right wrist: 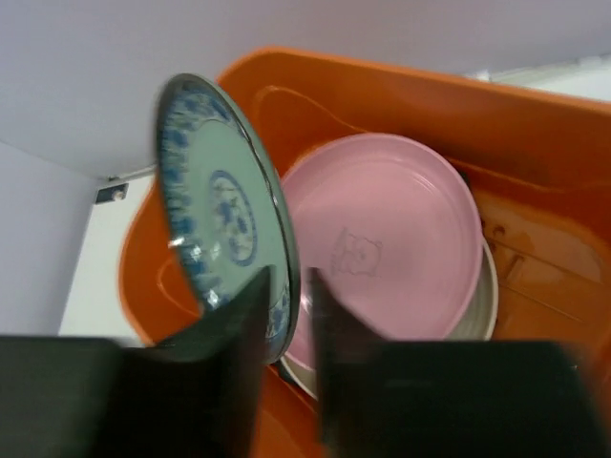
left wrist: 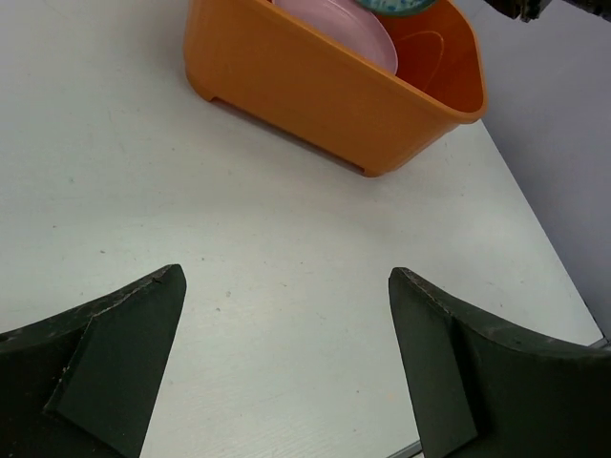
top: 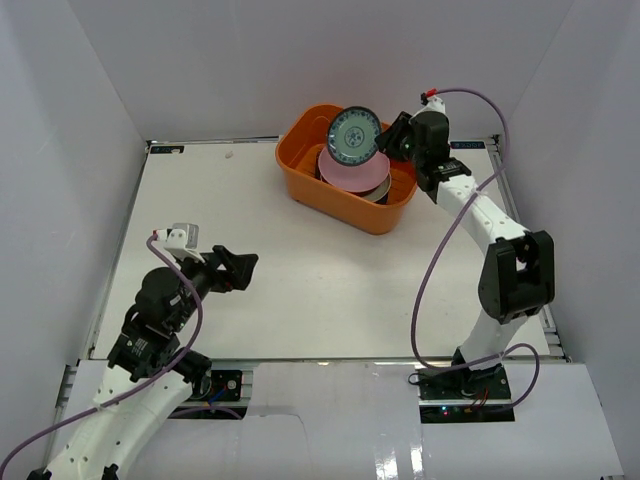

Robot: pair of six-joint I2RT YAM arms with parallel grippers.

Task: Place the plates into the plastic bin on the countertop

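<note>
The orange plastic bin [top: 300, 187] [left wrist: 315, 95] [right wrist: 401, 81] stands at the back of the white countertop [top: 300, 290]. Inside it a pink plate [top: 350, 172] [right wrist: 391, 219] [left wrist: 334, 24] lies on a cream plate [right wrist: 488, 286], with a dark one [top: 379, 191] beneath. My right gripper [top: 385, 140] [right wrist: 289, 281] is over the bin, shut on the rim of a small blue-green patterned plate [top: 353, 135] [right wrist: 215, 200], which stands nearly on edge above the pink plate. My left gripper [top: 245, 268] [left wrist: 286, 277] hovers open over bare countertop at the near left, nothing between its fingers.
White walls enclose the countertop on three sides. The bin sits close to the back wall, right of centre. The right arm [top: 515, 270] reaches up along the right edge. A purple cable [top: 440, 260] loops beside it.
</note>
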